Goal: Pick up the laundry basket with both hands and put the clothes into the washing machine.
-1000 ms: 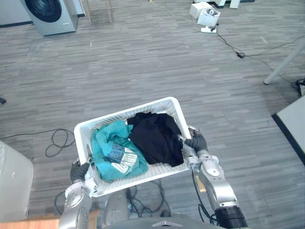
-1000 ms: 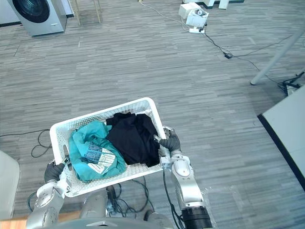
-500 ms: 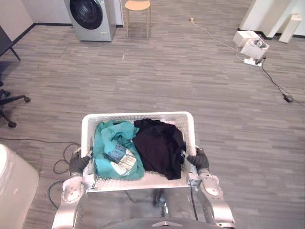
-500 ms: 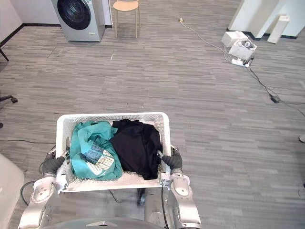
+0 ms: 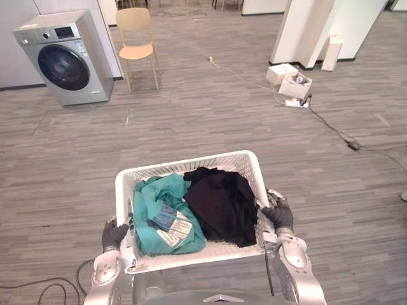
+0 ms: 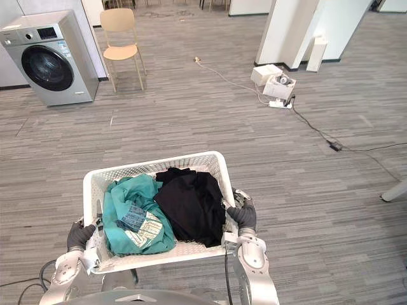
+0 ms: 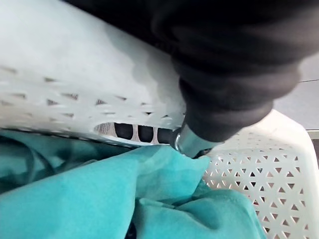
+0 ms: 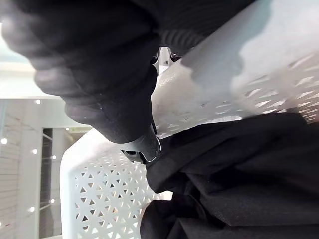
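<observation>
I hold a white perforated laundry basket (image 5: 191, 169) in front of me, off the floor. A teal garment (image 5: 162, 216) fills its left half and a black garment (image 5: 222, 203) its right half. My left hand (image 5: 113, 235) is curled round the basket's left rim, its fingers (image 7: 142, 133) hooked through the handle slot beside the teal cloth (image 7: 99, 194). My right hand (image 5: 278, 215) grips the right rim, with the black cloth (image 8: 234, 184) just inside. A silver front-loading washing machine (image 5: 62, 57) with a dark round door stands far off at the upper left.
A beige chair (image 5: 137, 39) stands right of the washer. A white pillar (image 5: 311, 28) rises at the upper right, with a small white device (image 5: 289, 79) and a cable (image 5: 331, 127) on the grey plank floor (image 5: 210, 121) near it.
The camera has swung and lifted: the washing machine and chair now sit at the upper left and look nearer. The basket stays held in both hands with the clothes unmoved.
</observation>
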Available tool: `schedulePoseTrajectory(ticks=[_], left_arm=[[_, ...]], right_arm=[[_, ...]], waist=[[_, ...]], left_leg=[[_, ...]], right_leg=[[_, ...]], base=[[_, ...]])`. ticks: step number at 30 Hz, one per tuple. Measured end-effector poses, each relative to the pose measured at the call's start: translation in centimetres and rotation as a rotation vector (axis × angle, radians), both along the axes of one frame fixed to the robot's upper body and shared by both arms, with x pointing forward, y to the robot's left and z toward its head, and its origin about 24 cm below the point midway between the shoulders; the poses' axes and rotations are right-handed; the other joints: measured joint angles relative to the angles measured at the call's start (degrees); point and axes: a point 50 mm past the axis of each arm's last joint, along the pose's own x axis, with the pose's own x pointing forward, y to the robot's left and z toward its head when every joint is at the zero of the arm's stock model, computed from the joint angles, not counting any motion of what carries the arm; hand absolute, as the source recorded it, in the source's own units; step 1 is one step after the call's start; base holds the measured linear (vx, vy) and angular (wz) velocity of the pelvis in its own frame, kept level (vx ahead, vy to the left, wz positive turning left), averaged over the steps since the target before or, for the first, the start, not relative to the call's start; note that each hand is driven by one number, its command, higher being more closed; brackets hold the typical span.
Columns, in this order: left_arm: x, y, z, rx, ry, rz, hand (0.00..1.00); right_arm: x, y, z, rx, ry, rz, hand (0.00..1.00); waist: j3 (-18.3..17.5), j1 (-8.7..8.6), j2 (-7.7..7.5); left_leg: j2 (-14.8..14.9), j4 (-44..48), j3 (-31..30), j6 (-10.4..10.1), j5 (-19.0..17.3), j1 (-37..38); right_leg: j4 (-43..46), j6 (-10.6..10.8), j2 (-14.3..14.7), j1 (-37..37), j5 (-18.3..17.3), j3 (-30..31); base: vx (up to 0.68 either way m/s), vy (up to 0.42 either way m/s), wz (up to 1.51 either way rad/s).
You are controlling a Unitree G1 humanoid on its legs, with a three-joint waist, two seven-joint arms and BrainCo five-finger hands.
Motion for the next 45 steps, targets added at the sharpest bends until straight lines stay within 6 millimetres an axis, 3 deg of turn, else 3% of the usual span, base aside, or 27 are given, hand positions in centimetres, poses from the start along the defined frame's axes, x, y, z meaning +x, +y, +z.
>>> schedulePoseTrajectory(ticks=[2,5,7,8,9,10,11,13,15,17,19,20,21,23,25,26,27,28,30,32,36,38,40,42,43,44,45], left_arm=[[0.0,-0.2,0.0,-0.015,-0.001,0.014,1.0],[0.1,-0.5,0.1,-0.02,-0.009,0.015,1.0],[-0.2,-0.6,-0.2,-0.025,0.011,0.018,1.0],[-0.4,-0.4,-0.2,-0.014,0.016,0.014,1.0],[-0.3,0.3,-0.1,0.017,0.019,0.0,1.0],[0.1,0.6,0.1,0.04,0.014,-0.011,1.0],[0.2,0.6,0.1,0.049,0.013,-0.013,1.0],[0.2,0.8,0.2,0.064,0.013,-0.017,1.0],[0.4,1.0,0.5,0.079,-0.001,-0.024,1.0],[1.5,1.1,1.4,0.095,-0.046,-0.038,1.0],[2.3,1.3,2.0,0.109,-0.079,-0.046,1.0],[2.4,1.4,2.1,0.112,-0.084,-0.045,1.0],[2.3,1.6,2.2,0.116,-0.086,-0.041,1.0],[1.5,1.8,1.7,0.105,-0.064,-0.01,1.0],[1.0,1.7,1.4,0.081,-0.053,0.024,1.0],[0.8,1.6,1.2,0.063,-0.049,0.048,1.0],[0.6,1.6,1.1,0.057,-0.045,0.057,1.0],[0.4,1.3,0.9,0.034,-0.037,0.075,1.0],[0.4,1.3,0.8,0.021,-0.042,0.081,1.0],[0.5,1.3,1.0,0.017,-0.059,0.086,1.0],[0.5,1.2,1.0,0.004,-0.067,0.1,1.0],[0.5,1.1,0.9,-0.004,-0.067,0.107,1.0],[0.4,1.0,1.0,-0.015,-0.071,0.121,1.0],[-0.1,1.2,0.9,-0.01,-0.063,0.135,1.0],[-0.7,1.2,0.6,-0.013,-0.042,0.141,1.0],[-0.8,1.5,0.6,0.0,-0.039,0.14,1.0],[-0.8,1.6,0.6,0.005,-0.039,0.139,1.0]], right_arm=[[1.0,-0.1,0.2,-0.01,-0.017,0.008,1.0],[1.8,-0.6,-0.3,0.01,-0.004,-0.015,1.0],[1.3,-0.8,-1.1,0.03,0.03,-0.032,1.0],[1.2,-0.6,-1.3,0.041,0.034,-0.034,1.0],[1.1,-0.3,-1.8,0.069,0.052,-0.05,1.0],[1.1,0.0,-2.6,0.096,0.079,-0.065,1.0],[1.2,0.1,-2.8,0.104,0.087,-0.069,1.0],[1.0,0.2,-2.8,0.107,0.086,-0.073,1.0],[0.9,0.5,-2.9,0.113,0.089,-0.066,1.0],[1.0,0.7,-2.0,0.117,0.05,-0.061,1.0],[1.0,0.8,-0.8,0.13,-0.003,-0.057,1.0],[0.9,0.8,-0.7,0.133,-0.011,-0.054,1.0],[0.8,1.0,-0.7,0.151,-0.011,-0.047,1.0],[0.3,1.4,-1.1,0.145,0.007,-0.002,1.0],[0.4,1.4,-0.4,0.135,-0.021,0.036,1.0],[0.5,1.4,0.7,0.129,-0.066,0.061,1.0],[0.6,1.4,1.1,0.129,-0.082,0.066,1.0],[0.8,1.4,1.3,0.128,-0.093,0.065,1.0],[1.2,1.4,1.6,0.127,-0.107,0.066,1.0],[1.4,1.4,1.9,0.126,-0.12,0.067,1.0],[2.2,1.3,1.8,0.121,-0.119,0.073,1.0],[2.3,1.2,1.7,0.119,-0.12,0.069,1.0],[2.7,1.2,1.8,0.119,-0.126,0.075,1.0],[2.4,1.2,1.2,0.128,-0.102,0.064,1.0],[1.8,1.2,0.6,0.134,-0.077,0.053,1.0],[1.6,1.4,0.3,0.151,-0.067,0.044,1.0],[1.6,1.5,0.2,0.159,-0.061,0.04,1.0]], waist=[[0.0,0.47,0.31],[-0.3,1.26,0.46],[-1.1,1.6,-0.15],[-1.4,1.65,-1.23],[-1.7,0.79,-4.97],[-1.6,-0.2,-6.75],[-1.3,-0.3,-6.67],[0.6,-1.45,-3.38],[0.6,-2.29,-2.24],[0.8,-2.66,-2.02],[0.4,-2.42,-2.58],[0.2,-2.53,-3.06],[-0.1,-2.87,-3.61],[-1.3,-3.2,-2.99],[-0.8,-3.5,-1.07],[-0.5,-2.89,0.73],[-0.3,-2.17,1.54],[0.3,-0.36,2.2],[1.9,0.84,0.86],[2.1,1.22,0.42],[2.6,2.52,-0.85],[2.3,2.91,-0.44],[1.8,3.33,0.3],[0.1,3.44,-0.19],[-2.0,2.91,-1.8],[-2.2,2.57,-4.89],[-2.2,2.48,-6.09]], left_leg=[[-5.8,-28.8,-0.2,-4.0,3.7,-0.5],[-8.2,-40.0,0.4,-4.1,8.1,-0.8],[-11.9,-35.2,-0.7,2.4,12.9,0.9],[-13.0,-33.4,0.0,3.0,13.8,2.1],[-16.3,-29.5,1.4,3.6,8.5,3.9],[-18.3,-27.6,1.4,4.5,4.6,6.5],[-18.4,-26.9,1.3,4.6,2.9,8.3],[-17.6,-30.7,-1.9,4.2,-0.6,18.3],[-17.0,-35.0,-3.7,3.7,-1.0,23.1],[-17.0,-38.8,-5.7,2.2,-2.2,27.5],[-16.9,-41.4,-6.9,0.1,-4.5,31.7],[-16.9,-42.0,-7.4,-0.4,-5.4,32.5],[-16.8,-42.4,-8.2,-1.4,-7.1,34.4],[-13.3,-40.0,-9.5,-4.0,-10.2,39.0],[-7.7,-13.9,-9.2,-2.5,-6.6,29.1],[-2.7,2.1,-8.1,-0.7,4.3,21.2],[0.4,9.5,-7.0,0.5,7.4,18.2],[5.1,22.6,-6.0,2.1,8.0,14.1],[6.6,34.9,-6.1,4.2,4.9,7.3],[5.6,32.7,-5.0,3.9,3.3,3.7],[-3.5,-5.4,-0.6,-0.6,0.1,-0.7],[-6.9,-27.2,0.9,-4.2,3.8,0.0],[-8.2,-42.0,2.0,-4.8,8.5,0.7],[-9.7,-37.7,2.4,-0.4,14.1,0.0],[-11.3,-34.1,3.3,2.4,14.7,-0.4],[-14.3,-31.0,4.5,4.1,10.5,0.6],[-15.5,-29.8,4.7,4.6,8.5,1.4]], right_leg=[[-1.6,1.3,-1.7,3.0,-2.4,2.0],[-3.1,5.7,-3.7,7.4,-5.7,3.4],[22.0,10.1,-9.0,1.3,-10.3,1.8],[32.5,10.6,-11.9,-2.2,-9.1,1.4],[48.4,9.5,-17.9,-8.2,-0.2,0.1],[58.6,6.5,-23.0,-12.2,7.9,-1.7],[62.4,5.5,-24.3,-14.0,7.7,-2.6],[67.2,4.5,-21.7,-18.3,3.5,-4.6],[64.0,5.5,-19.1,-22.4,0.4,-5.3],[51.3,6.2,-18.5,-29.0,-2.3,-7.8],[22.6,6.9,-17.9,-31.1,1.6,-9.1],[16.3,7.1,-17.7,-30.9,3.6,-8.4],[10.5,7.0,-17.1,-30.6,6.3,-6.5],[16.2,5.7,-14.8,-29.5,11.4,-5.8],[20.9,3.4,-13.0,-27.5,6.1,-8.3],[21.1,2.1,-11.1,-25.5,3.6,-9.4],[20.8,1.4,-9.8,-24.1,2.6,-9.5],[19.3,0.5,-7.8,-19.8,1.1,-9.4],[13.0,1.0,-7.1,-10.0,-0.4,-9.0],[9.6,1.3,-7.1,-6.6,-1.0,-8.9],[6.2,3.1,-9.8,-0.1,-4.9,-9.3],[2.4,3.7,-10.6,4.0,-5.1,-9.7],[-0.4,6.9,-11.3,8.2,-5.9,-8.7],[6.1,11.2,-14.4,8.5,-8.6,-7.4],[17.6,11.4,-18.0,4.2,-8.5,-5.9],[31.3,10.9,-22.8,-1.0,-4.3,-3.2],[37.3,10.6,-24.6,-3.5,0.2,-2.3]], base=[[0.54,0.151,-0.26],[0.55,0.209,-0.36],[0.79,0.344,-0.46],[0.92,0.361,-0.35],[0.62,0.199,0.04],[0.76,0.231,0.15],[0.58,0.144,0.11],[0.8,0.187,0.12],[0.57,0.081,0.45],[0.58,-0.001,0.52],[0.56,-0.076,0.36],[0.57,-0.15,0.38],[0.63,-0.213,0.44],[0.76,-0.264,0.42],[0.66,-0.294,0.31],[0.64,-0.291,0.11],[0.65,-0.243,-0.24],[0.63,-0.212,-0.33],[0.73,-0.212,-0.08],[0.48,-0.104,0.14],[0.51,0.033,0.09],[0.65,0.121,-0.01],[0.63,0.17,-0.26],[0.63,0.281,-0.21],[0.9,0.416,0.07],[0.8,0.356,0.23],[0.79,0.29,0.29]])
